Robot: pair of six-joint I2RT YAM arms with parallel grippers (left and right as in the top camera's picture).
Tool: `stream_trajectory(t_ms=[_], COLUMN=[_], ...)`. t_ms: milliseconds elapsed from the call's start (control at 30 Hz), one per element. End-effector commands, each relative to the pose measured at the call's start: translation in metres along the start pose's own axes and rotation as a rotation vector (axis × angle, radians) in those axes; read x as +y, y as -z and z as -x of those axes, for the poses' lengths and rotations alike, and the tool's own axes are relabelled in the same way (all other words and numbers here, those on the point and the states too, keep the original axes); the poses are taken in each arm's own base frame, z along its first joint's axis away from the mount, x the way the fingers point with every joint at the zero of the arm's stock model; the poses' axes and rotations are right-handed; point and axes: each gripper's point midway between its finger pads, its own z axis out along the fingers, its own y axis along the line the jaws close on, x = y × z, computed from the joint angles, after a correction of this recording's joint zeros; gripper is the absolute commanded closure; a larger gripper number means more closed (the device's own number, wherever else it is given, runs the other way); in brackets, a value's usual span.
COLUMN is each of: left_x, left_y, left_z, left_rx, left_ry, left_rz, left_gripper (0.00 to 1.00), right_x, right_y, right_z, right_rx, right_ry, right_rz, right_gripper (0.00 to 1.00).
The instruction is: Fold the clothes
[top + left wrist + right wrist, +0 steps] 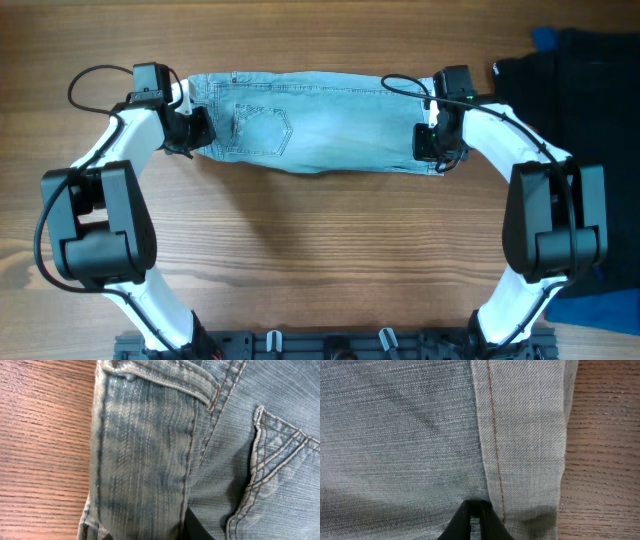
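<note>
The light-blue denim shorts (320,120) lie in a long strip across the far side of the table, waistband at the left, leg hem at the right, one back pocket facing up. My left gripper (192,132) is at the waistband's near corner. In the left wrist view the waistband (150,450) drapes over the jaws (150,535) and only dark finger tips show. My right gripper (432,142) is at the hem's near corner. In the right wrist view its fingers (477,515) are pinched together on the denim (420,435) beside the hem seam.
A black garment (580,70) lies at the right edge of the wooden table (320,250), just beyond the right arm. Dark blue fabric (545,38) peeks out behind it and shows again at the lower right (600,310).
</note>
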Motion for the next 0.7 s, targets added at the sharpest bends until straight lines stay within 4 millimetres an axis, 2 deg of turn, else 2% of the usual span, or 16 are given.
stream_trajectory(t_ms=[0, 33, 267, 400, 500, 533, 567, 600, 633, 667], left_x=[0.048, 0.055, 0.063, 0.079, 0.09, 0.09, 0.089, 0.086, 0.085, 0.084], left_y=[-0.006, -0.004, -0.003, -0.021, -0.017, -0.017, -0.017, -0.018, -0.018, -0.016], left_z=[0.009, 0.013, 0.015, 0.005, 0.008, 0.008, 0.008, 0.009, 0.011, 0.016], left_rx=[-0.051, -0.067, -0.074, -0.033, -0.046, -0.044, -0.045, -0.048, -0.056, -0.065], left_ry=[0.006, -0.004, -0.046, -0.042, -0.042, -0.042, -0.042, -0.042, -0.043, -0.044], left_rz=[0.234, 0.278, 0.33, 0.39, 0.454, 0.453, 0.447, 0.432, 0.429, 0.428], left_gripper=[0.88, 0.88, 0.86, 0.87, 0.85, 0.8, 0.7, 0.4, 0.27, 0.23], right_x=[-0.005, -0.005, -0.006, -0.005, -0.006, -0.006, -0.006, -0.006, -0.006, -0.007], right_y=[-0.017, -0.017, -0.017, -0.017, -0.017, -0.017, -0.017, -0.017, -0.018, -0.019], right_z=[-0.018, -0.019, -0.02, -0.02, -0.02, -0.02, -0.02, -0.021, -0.022, -0.022], right_rx=[0.067, 0.07, 0.075, 0.075, 0.075, 0.075, 0.075, 0.076, 0.079, 0.079], right_ry=[-0.017, -0.018, -0.017, -0.016, -0.017, -0.018, -0.017, -0.017, -0.017, -0.016], right_rz=[-0.019, -0.019, -0.02, -0.02, -0.024, -0.024, -0.024, -0.025, -0.025, -0.025], right_gripper=[0.92, 0.91, 0.91, 0.91, 0.91, 0.91, 0.91, 0.91, 0.89, 0.86])
